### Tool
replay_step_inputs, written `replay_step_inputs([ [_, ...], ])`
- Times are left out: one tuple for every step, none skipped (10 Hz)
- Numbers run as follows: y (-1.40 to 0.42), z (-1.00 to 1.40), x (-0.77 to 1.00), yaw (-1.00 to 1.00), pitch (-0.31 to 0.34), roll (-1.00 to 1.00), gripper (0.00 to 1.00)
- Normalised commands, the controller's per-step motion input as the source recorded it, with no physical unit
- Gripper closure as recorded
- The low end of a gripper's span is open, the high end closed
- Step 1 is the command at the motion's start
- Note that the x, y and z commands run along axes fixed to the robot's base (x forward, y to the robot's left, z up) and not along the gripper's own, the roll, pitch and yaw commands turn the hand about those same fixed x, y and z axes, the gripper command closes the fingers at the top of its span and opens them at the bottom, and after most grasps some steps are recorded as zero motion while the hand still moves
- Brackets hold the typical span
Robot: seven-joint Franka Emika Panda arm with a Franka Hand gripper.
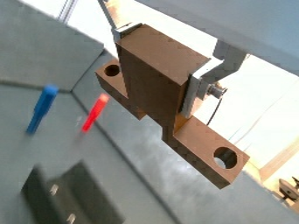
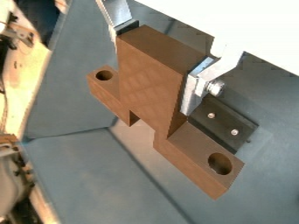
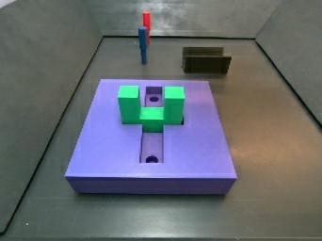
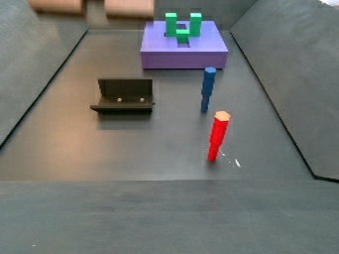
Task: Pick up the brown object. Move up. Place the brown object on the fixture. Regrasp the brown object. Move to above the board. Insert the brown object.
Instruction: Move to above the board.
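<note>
My gripper [image 1: 163, 61] is shut on the brown object [image 1: 149, 83], its silver fingers [image 1: 197, 87] clamping the raised middle block. The bar under the block has a round hole at each end. Both wrist views show this hold; the gripper [image 2: 159, 57] and the object [image 2: 146, 83] hang well above the floor. In a side view only the bar's underside [image 4: 130, 7] shows at the upper edge, and the gripper itself is out of frame. The fixture [image 2: 229, 124] lies on the floor below the object, and shows in both side views [image 3: 208, 62] [image 4: 123, 96]. The lavender board [image 3: 101, 141] [image 4: 166, 52] carries a green U-shaped block [image 3: 151, 104].
A blue post [image 4: 208, 89] and a red post [image 4: 219, 136] stand on the floor to one side of the fixture. They also show in a wrist view, the blue post [image 1: 44, 107] and the red post [image 1: 94, 112]. Sloped grey walls enclose the floor.
</note>
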Motion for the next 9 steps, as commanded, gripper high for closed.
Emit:
replay_step_inputs([
  [-0.01,0.61,0.01,-0.04,0.063,-0.01,1.0],
  [-0.01,0.18,0.03,-0.03,0.094,0.0,1.0],
  [-1.4,0.26,-1.13,-0.12,0.152,-1.0,1.0],
  [-1.4,0.29,-1.16,-0.11,0.142,-1.0,1.0],
  [-1.4,0.29,-1.25,-0.1,0.122,-1.0,1.0],
  [-1.4,0.26,-1.27,-0.09,0.128,-1.0,1.0],
  [-1.4,0.28,-1.25,-0.08,0.137,-1.0,1.0],
  [-0.77,0.15,-0.73,-0.06,0.133,-1.0,1.0],
  [-0.41,0.07,-0.41,-0.06,0.139,-1.0,1.0],
])
